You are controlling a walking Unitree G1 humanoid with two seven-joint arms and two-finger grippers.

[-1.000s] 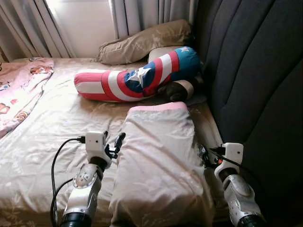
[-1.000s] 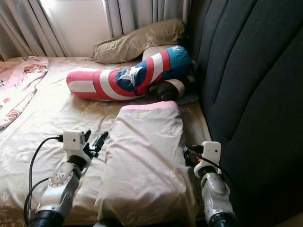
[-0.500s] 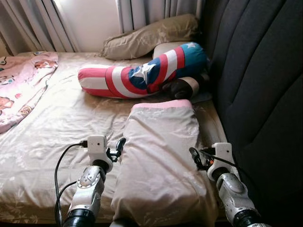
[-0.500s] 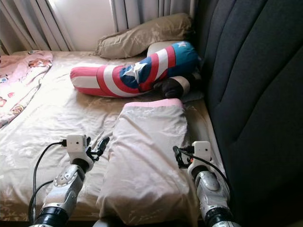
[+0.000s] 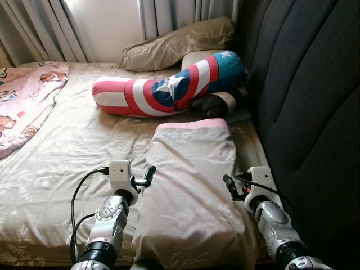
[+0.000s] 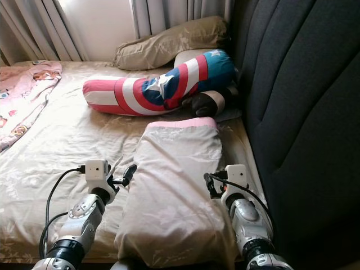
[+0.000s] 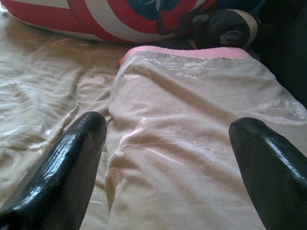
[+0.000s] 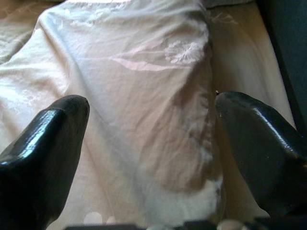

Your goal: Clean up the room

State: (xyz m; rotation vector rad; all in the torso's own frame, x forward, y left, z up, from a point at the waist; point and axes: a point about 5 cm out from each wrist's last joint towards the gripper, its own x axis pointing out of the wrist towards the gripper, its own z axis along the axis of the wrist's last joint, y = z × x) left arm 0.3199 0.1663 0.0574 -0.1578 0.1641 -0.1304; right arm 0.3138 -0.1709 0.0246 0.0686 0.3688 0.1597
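Note:
A long beige pillow with a pink far edge lies lengthwise on the bed, close to the headboard. My left gripper hovers at its left side. In the left wrist view the gripper is open, its black fingers spread wide with the pillow's edge between them. My right gripper sits at the pillow's right side, and in the right wrist view this gripper is also open, straddling that edge. Neither holds anything.
A red, white and blue shield-print bolster lies across the bed beyond the pillow, with a dark plush toy beside it. A tan pillow rests by the curtains. A pink blanket covers the left. The dark headboard rises on the right.
The left gripper has moved down, the right moved left. The camera has shifted a little.

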